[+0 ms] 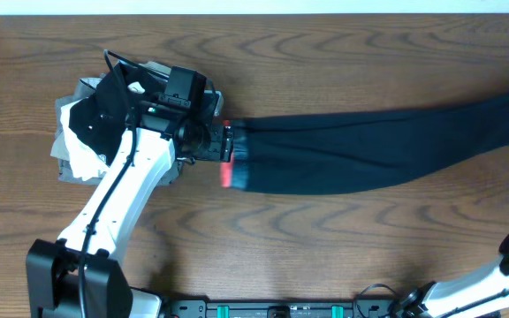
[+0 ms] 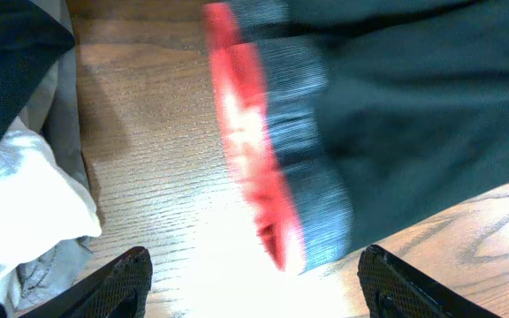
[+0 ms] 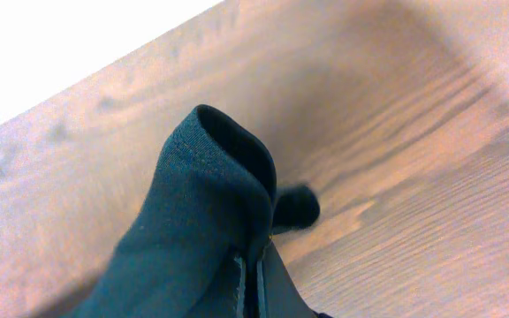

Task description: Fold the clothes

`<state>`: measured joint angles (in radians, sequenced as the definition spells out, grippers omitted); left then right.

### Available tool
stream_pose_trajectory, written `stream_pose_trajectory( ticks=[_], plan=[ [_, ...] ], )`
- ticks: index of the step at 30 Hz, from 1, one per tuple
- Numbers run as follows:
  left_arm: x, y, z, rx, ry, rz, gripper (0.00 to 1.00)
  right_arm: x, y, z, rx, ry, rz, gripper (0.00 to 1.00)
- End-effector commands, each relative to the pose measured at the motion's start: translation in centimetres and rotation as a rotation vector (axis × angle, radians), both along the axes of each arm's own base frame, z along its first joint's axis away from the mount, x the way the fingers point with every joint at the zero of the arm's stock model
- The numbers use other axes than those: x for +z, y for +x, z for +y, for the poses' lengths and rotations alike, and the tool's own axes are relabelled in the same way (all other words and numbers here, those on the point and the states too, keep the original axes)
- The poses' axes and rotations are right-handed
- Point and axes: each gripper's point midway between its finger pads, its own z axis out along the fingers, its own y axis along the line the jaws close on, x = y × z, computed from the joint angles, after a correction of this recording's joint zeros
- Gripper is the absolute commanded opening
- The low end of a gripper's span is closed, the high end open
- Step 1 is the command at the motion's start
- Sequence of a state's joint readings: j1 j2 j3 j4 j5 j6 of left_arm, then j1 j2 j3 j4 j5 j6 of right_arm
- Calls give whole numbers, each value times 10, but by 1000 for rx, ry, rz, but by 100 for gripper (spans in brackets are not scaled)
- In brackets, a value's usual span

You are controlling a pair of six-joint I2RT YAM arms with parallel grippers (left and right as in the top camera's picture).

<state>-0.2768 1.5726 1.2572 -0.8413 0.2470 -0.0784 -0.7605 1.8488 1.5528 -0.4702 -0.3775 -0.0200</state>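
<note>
One leggings [image 3: 193, 230] hem pinched in right end effector [image 3: 247, 278] near table [image 3: 396, 132] edge; left end effector [image 2: 254, 287] spread, empty, over waistband [image 2: 272, 168].

Overhead, light is even. In the left wrist view, glare is seen on the worktop [image 2: 224, 269]; the leggings [image 2: 396, 115] are blurred.

Bare table [image 1: 325, 44] ran open along the far edge and again in front of the leggings [image 1: 369, 146], which barred the middle from centre to right edge. Garment pile [image 1: 69, 163] and left arm [image 1: 122, 190] crowded the left side.
</note>
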Motion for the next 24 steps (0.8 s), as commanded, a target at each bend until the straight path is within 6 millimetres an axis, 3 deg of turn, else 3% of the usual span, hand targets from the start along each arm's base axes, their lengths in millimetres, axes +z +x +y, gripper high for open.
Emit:
stream_pose_trajectory(
  ticks=[1,5,9,16,19,24],
  plan=[
    [23,4,5,16,5,-73,77,8,-1,5,-31,-14,13,1],
    [35,3,5,17,-2,-108,77,2,10,30,23,14,37,1],
    [49,1,7,19,-10,-150,77,-7,24,71,101,29,88,1],
    [68,0,15,41,14,-222,78,-30,35,159,273,43,234,1],
    [70,-1,16,42,12,-229,78,-42,29,208,392,41,323,1],
    [70,-1,16,42,12,-228,78,-59,22,260,476,-40,439,1]
  ],
)
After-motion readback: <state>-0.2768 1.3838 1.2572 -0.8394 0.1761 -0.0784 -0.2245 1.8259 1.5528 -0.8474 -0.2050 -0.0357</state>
